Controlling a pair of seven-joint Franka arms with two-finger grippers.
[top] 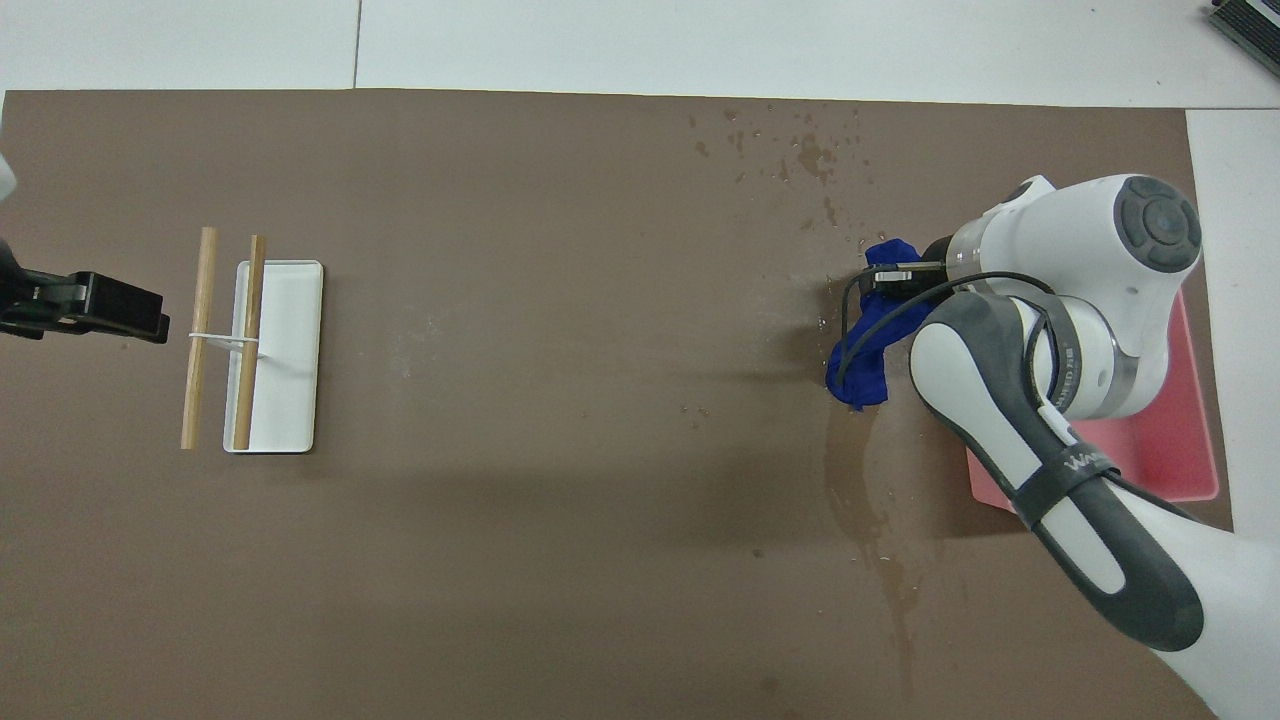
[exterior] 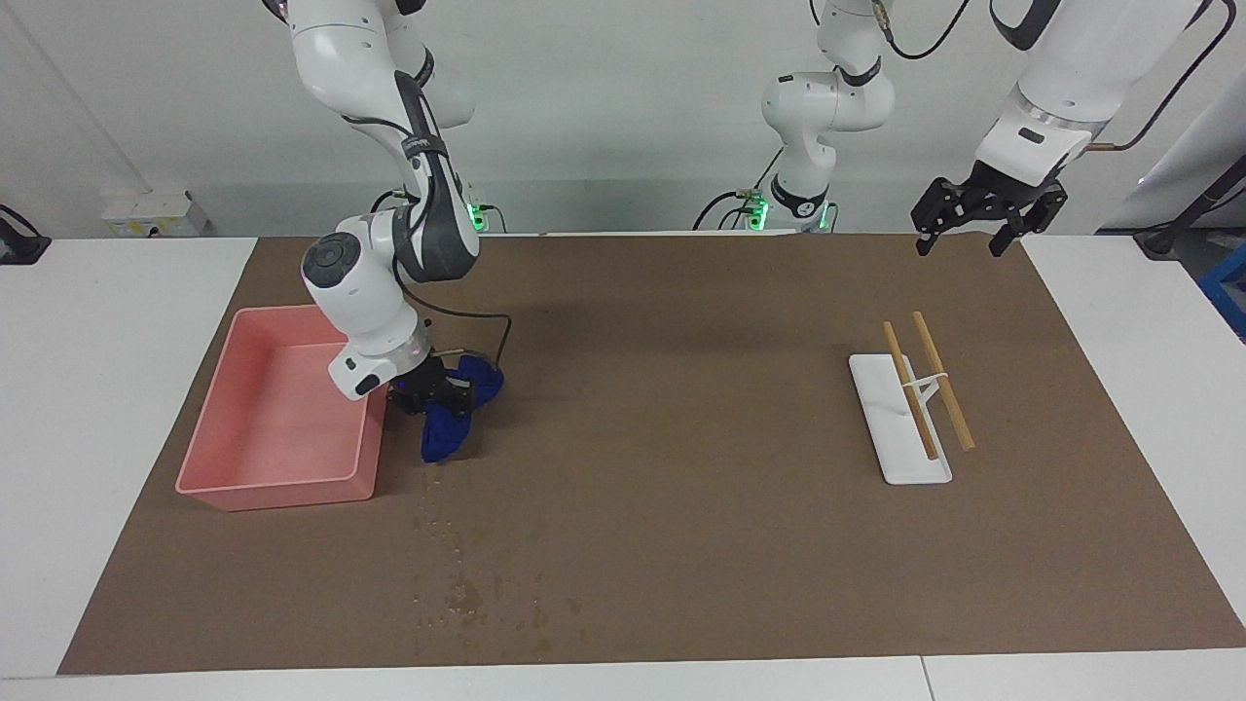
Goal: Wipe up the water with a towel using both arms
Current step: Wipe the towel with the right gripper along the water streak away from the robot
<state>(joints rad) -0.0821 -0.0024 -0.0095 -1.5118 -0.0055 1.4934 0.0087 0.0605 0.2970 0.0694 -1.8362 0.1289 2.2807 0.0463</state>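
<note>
The blue towel (exterior: 448, 433) (top: 862, 352) trails on the brown mat right beside the pink bin, with my right gripper (exterior: 433, 394) (top: 888, 284) shut on its top end and held low over the mat. Scattered water drops (exterior: 467, 584) (top: 812, 158) lie on the mat farther from the robots than the towel. A wet streak (top: 880, 540) runs from the towel back toward the robots. My left gripper (exterior: 960, 243) (top: 95, 305) hangs open and empty in the air over the mat's edge at the left arm's end, where that arm waits.
The pink bin (exterior: 277, 485) (top: 1195, 445) stands at the right arm's end, partly covered by that arm in the overhead view. A white tray (exterior: 900, 458) (top: 292, 370) with two wooden sticks (exterior: 942, 380) (top: 196, 340) tied across it lies toward the left arm's end.
</note>
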